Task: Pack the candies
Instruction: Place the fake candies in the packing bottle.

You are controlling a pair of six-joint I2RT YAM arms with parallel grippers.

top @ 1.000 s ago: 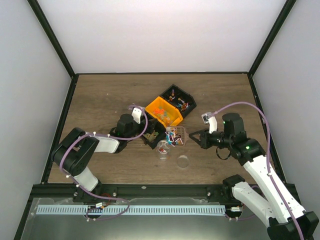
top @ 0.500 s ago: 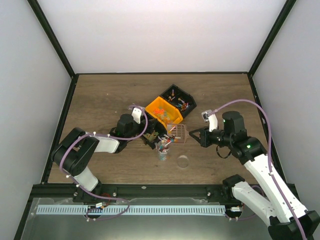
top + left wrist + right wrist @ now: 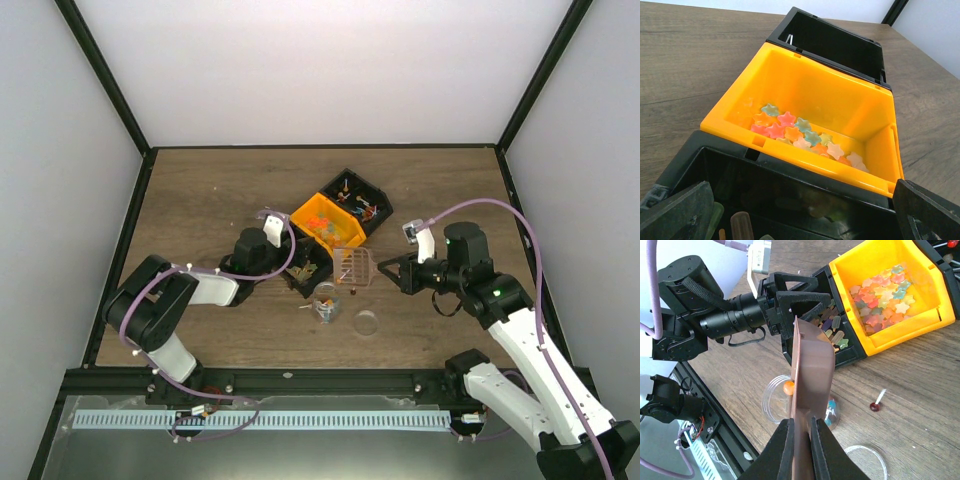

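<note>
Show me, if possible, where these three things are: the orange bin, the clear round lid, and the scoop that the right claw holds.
orange bin (image 3: 830, 95), left wrist view, on its inner back wall.
clear round lid (image 3: 366, 322), top view, on its middle.
scoop (image 3: 812, 365), right wrist view, on its broad side wall.

The left arm (image 3: 190, 290) and right arm (image 3: 520, 345) have white shells between black joint housings. A lilac cable (image 3: 500, 208) loops along each. A small white camera block (image 3: 272, 232) sits at each wrist. Green lights (image 3: 494, 293) dot the right arm. The jaws are black.
</note>
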